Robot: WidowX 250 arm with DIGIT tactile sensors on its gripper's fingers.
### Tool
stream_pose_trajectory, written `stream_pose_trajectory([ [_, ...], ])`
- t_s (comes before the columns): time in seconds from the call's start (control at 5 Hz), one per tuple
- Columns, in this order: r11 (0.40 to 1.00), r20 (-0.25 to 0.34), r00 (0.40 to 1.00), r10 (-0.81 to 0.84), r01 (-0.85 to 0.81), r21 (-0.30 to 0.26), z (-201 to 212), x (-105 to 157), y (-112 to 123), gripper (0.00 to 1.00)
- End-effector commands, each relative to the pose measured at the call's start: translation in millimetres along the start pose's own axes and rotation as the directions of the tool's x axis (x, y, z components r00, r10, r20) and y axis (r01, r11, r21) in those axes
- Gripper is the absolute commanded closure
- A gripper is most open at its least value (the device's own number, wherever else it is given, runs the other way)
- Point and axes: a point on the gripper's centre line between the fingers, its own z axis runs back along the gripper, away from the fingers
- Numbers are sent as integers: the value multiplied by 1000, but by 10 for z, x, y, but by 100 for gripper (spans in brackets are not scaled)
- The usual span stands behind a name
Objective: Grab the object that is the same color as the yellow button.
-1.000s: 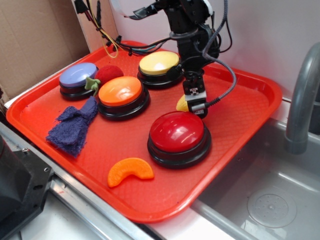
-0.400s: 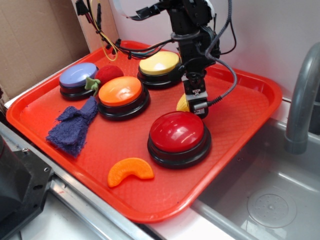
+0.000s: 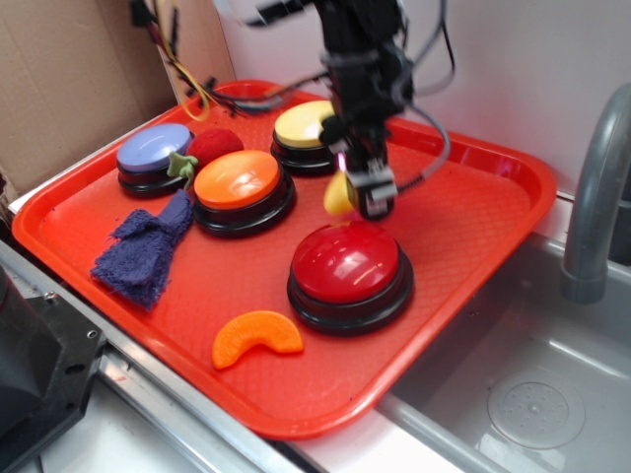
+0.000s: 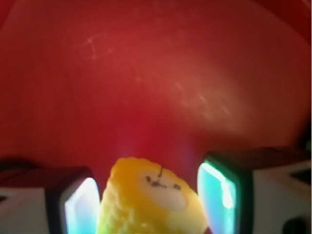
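Observation:
The small yellow corn cob (image 3: 336,195) hangs in the air, clamped in my gripper (image 3: 357,202), just above the back edge of the red button (image 3: 347,261). In the wrist view the cob (image 4: 146,200) fills the gap of the gripper (image 4: 151,204). Its pale flat end faces the camera, the left pad (image 4: 80,209) touches it and the right pad (image 4: 217,195) sits close against it. The red dome (image 4: 146,87) lies blurred below. The yellow button (image 3: 308,123) stands behind and to the left of the gripper on the red tray (image 3: 463,217).
An orange button (image 3: 237,179), a purple button (image 3: 155,148) and a red stuffed fruit (image 3: 214,146) stand at the tray's left. A purple cloth (image 3: 143,246) and an orange slice (image 3: 256,335) lie near the front. A sink (image 3: 523,394) and faucet (image 3: 592,197) are on the right.
The gripper has risen and shifted left, carrying the corn cob up off the tray. The red button has nudged slightly to the left.

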Motion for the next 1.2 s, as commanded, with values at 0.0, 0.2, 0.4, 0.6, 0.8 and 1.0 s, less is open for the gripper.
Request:
stream_pose_trajectory([
  [0.0,981,42,982,183,-186,62,687,-350,4,100],
  [0.2,974,17,974,224,-224,42,915,-699,48,100],
  [0.4,958,32,960,279,-281,51,1065,-1036,46,100],
  [0.6,940,47,941,334,-337,62,1151,-1344,7,100],
  [0.8,921,56,921,385,-387,41,1165,-1503,-18,100],
  [1.0,894,38,894,446,-447,23,1198,-1569,-80,100],
])
